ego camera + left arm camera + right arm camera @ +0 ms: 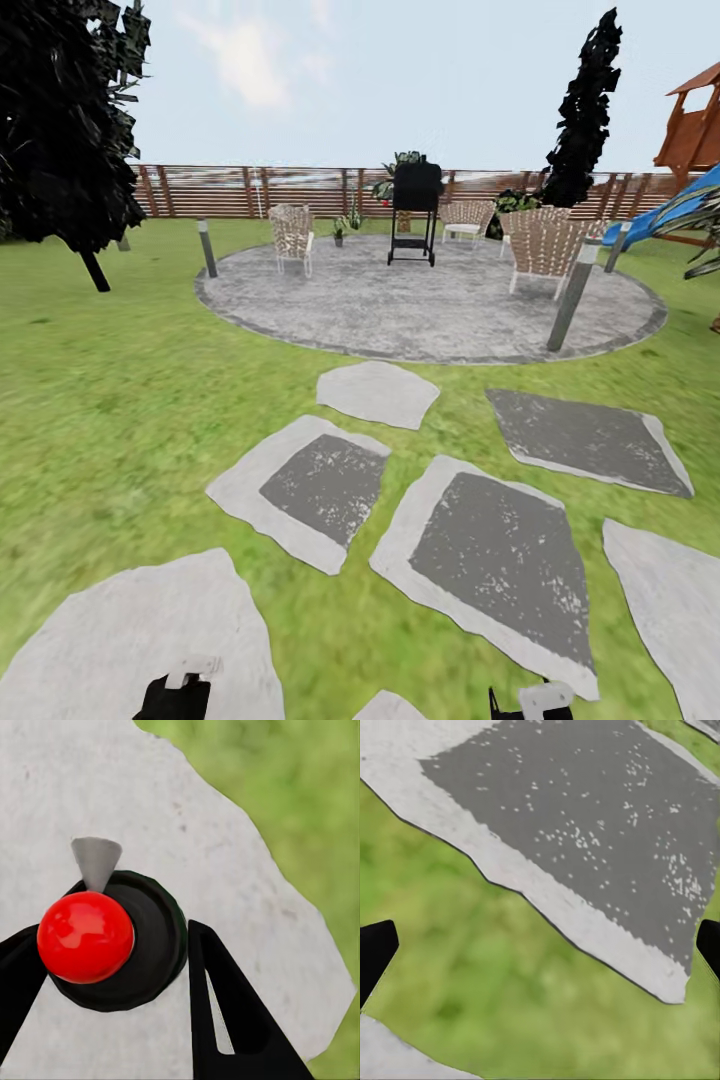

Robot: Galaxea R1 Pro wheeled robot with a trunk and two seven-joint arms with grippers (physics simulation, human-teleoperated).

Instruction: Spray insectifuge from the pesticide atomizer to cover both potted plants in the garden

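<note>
The left gripper (112,982) fingers are clamping the pesticide atomizer (112,941) over a stepping stone (247,900), the right gripper (540,952) fingers are hanging apart, and any slip while rolling toward the distant potted plants (345,225) risks dropping it.

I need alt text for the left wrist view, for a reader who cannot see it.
A dark round bottle with a red ball top and grey nozzle sits between the black fingers of the left gripper, seen from above. Below lie a pale grey stepping stone and green lawn.
</note>
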